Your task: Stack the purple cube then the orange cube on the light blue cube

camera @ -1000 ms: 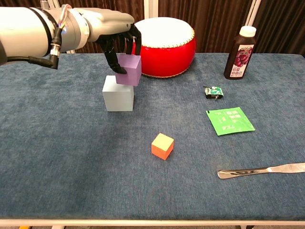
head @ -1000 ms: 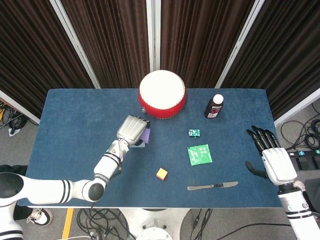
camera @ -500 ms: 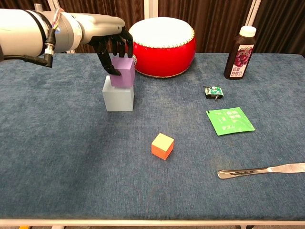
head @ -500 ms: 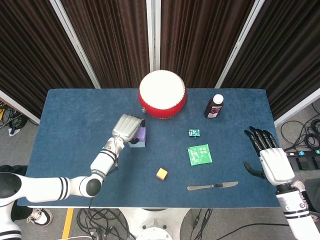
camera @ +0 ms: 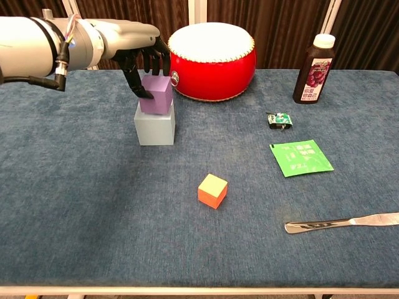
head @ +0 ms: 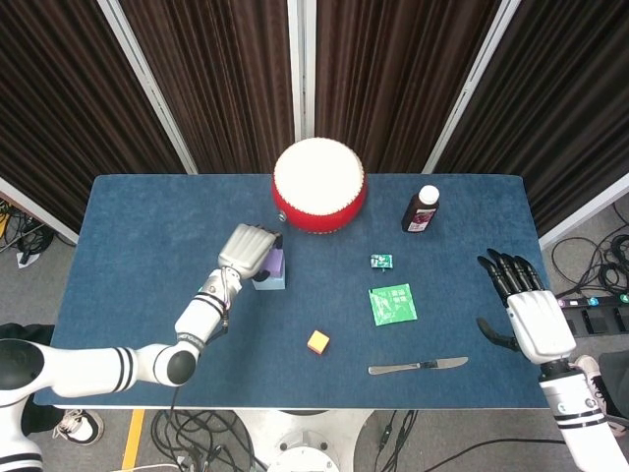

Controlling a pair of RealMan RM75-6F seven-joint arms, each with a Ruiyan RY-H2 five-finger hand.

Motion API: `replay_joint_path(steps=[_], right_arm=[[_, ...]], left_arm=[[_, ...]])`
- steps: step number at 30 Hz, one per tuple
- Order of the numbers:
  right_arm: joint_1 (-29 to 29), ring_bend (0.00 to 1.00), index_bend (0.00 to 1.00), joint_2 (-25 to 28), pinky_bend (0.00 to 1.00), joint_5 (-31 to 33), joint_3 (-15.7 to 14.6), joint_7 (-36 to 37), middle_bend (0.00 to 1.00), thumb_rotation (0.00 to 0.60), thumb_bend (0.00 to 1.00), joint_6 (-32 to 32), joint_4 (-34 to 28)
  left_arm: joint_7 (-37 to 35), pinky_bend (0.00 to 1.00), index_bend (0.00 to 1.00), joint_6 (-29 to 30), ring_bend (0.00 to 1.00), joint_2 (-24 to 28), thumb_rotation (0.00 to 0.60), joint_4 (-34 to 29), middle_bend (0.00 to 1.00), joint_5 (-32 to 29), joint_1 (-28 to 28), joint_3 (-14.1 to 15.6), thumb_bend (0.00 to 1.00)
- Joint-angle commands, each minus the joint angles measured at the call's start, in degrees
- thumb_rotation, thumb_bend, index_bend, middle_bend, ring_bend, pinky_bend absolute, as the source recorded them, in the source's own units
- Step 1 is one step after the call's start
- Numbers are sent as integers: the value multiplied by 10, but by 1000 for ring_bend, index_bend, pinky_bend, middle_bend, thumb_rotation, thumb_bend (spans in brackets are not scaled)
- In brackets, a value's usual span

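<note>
The purple cube [camera: 156,94] sits on top of the light blue cube [camera: 154,129] left of the table's middle. My left hand [camera: 141,53] comes down over the purple cube from above and holds it between thumb and fingers. From the head view that hand [head: 247,250] covers most of the stack, with only the purple cube's edge [head: 279,263] and a strip of the light blue cube [head: 272,284] showing. The orange cube [camera: 212,190] lies alone nearer the front, also seen as the orange cube [head: 317,341]. My right hand [head: 533,315] hovers open off the table's right edge.
A red drum [camera: 212,60] stands right behind the stack. A dark bottle [camera: 315,69] is at the back right. A small green-black clip [camera: 278,119], a green packet [camera: 300,157] and a knife [camera: 341,222] lie to the right.
My left hand has carried the purple cube leftward and down, from tilted off the light blue cube's right corner to held slightly tilted on top. The right hand drifted slightly.
</note>
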Motion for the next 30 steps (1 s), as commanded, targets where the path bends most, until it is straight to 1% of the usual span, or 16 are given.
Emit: replay_joint_path(steps=[1, 7, 21, 30], right_arm=[[0, 0, 0, 0, 0, 1, 1, -2, 0, 600, 215, 0, -1], [1, 0, 0, -1, 0, -1, -1, -8, 0, 600, 216, -2, -4], [3, 0, 0, -1, 0, 5, 0, -11, 0, 600, 216, -5, -3], [2, 0, 0, -1, 0, 5, 0, -8, 0, 600, 216, -4, -2]], left_arm=[[-2, 474, 461, 5, 387, -7, 600, 8, 560, 21, 1, 7, 286], [-10, 473, 461, -4, 387, -13, 600, 22, 560, 31, 1, 8, 287], [-4, 471, 461, 3, 387, -1, 600, 16, 560, 2, 3, 2, 286], [-6, 471, 461, -5, 387, 0, 600, 9, 560, -15, 1, 0, 287]])
